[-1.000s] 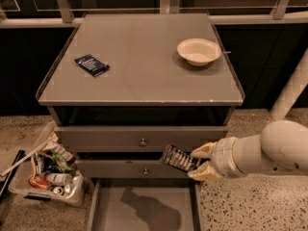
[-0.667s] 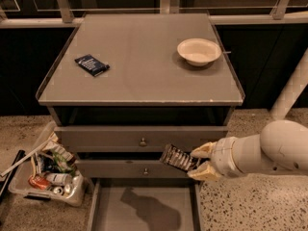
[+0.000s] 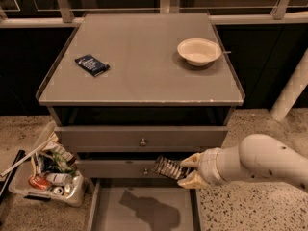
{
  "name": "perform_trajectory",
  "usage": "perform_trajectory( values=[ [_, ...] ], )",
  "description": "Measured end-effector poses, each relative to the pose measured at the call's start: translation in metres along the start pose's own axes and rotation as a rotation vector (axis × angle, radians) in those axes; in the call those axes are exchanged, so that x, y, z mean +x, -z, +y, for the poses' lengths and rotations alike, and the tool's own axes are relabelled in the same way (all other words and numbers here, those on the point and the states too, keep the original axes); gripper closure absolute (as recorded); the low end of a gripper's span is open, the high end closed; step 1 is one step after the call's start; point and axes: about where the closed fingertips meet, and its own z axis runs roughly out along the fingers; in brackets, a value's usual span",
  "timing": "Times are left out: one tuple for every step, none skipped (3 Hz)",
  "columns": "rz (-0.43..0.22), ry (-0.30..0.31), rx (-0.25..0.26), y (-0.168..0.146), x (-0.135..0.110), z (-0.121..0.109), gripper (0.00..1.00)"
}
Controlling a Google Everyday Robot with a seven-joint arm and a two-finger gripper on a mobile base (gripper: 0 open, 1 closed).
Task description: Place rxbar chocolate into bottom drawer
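Note:
My gripper (image 3: 186, 170) comes in from the right on a white arm and is shut on the rxbar chocolate (image 3: 169, 167), a dark wrapped bar with pale lettering that sticks out to the left of the fingers. The bar hangs in front of the middle drawer and above the bottom drawer (image 3: 110, 211), which is pulled open and shows a flat grey floor with the arm's shadow on it.
The grey cabinet top (image 3: 139, 66) holds a dark blue packet (image 3: 91, 64) at the left and a white bowl (image 3: 199, 51) at the right. Two knobbed drawers (image 3: 142, 138) are closed. A clear bin of clutter (image 3: 45, 172) stands on the floor at the left. A white post (image 3: 291, 93) stands at the right.

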Motion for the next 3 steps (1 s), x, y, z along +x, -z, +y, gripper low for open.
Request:
perform_trajectory(
  values=[
    [-0.03, -0.018, 0.007, -0.05, 0.031, -0.001, 1.0],
    [-0.066, -0.023, 0.032, -0.096, 0.064, -0.008, 1.0],
    [-0.043, -0.067, -0.014, -0.144, 0.105, 0.0, 1.0]
  ],
)
